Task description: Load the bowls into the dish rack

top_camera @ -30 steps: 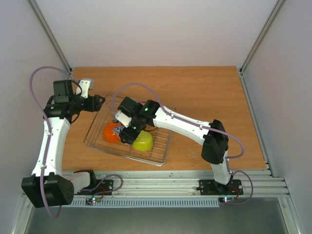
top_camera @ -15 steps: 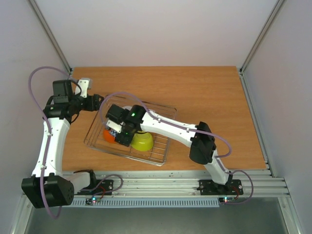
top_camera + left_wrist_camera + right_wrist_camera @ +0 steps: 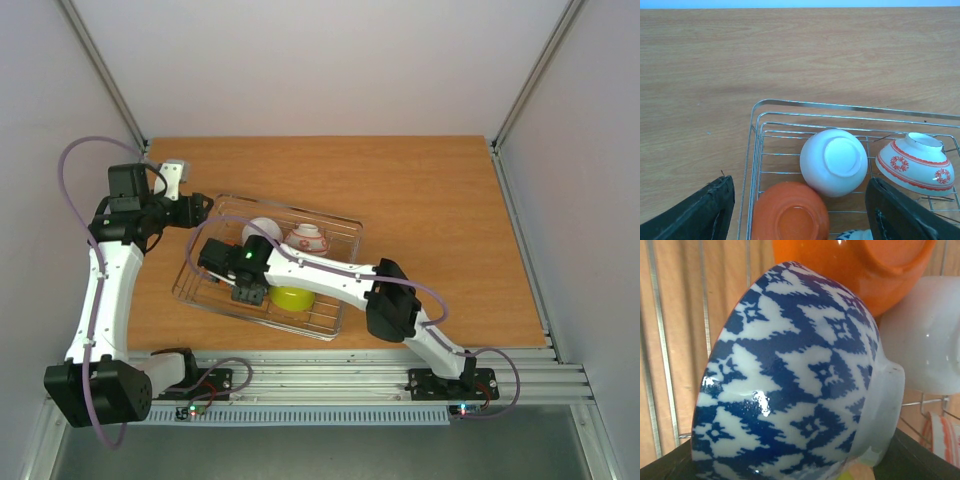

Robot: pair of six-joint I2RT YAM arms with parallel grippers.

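Observation:
The dish rack (image 3: pixel 335 300) lies at the table's near left. In it, upside down, are the plain white bowl (image 3: pixel 262 230), the red-patterned white bowl (image 3: pixel 308 239) and the lime green bowl (image 3: pixel 292 297). My right gripper (image 3: pixel 247 290) is low over the rack's left part, shut on the blue-and-white bowl (image 3: pixel 790 380), which is tilted on its side beside the orange bowl (image 3: pixel 875 270). My left gripper (image 3: pixel 203 210) is open and empty above the rack's far left corner. The left wrist view shows the orange bowl (image 3: pixel 790 212) and white bowl (image 3: pixel 834 161) touching.
Bare wooden table (image 3: pixel 430 200) lies behind and to the right of the rack. The rack's wire rim (image 3: pixel 840 106) curves just ahead of my left gripper. White walls and metal posts close in the table's sides.
My right arm has turned and come down lower over the rack with the blue-and-white bowl and now covers the orange bowl in the top view. The left arm has not moved.

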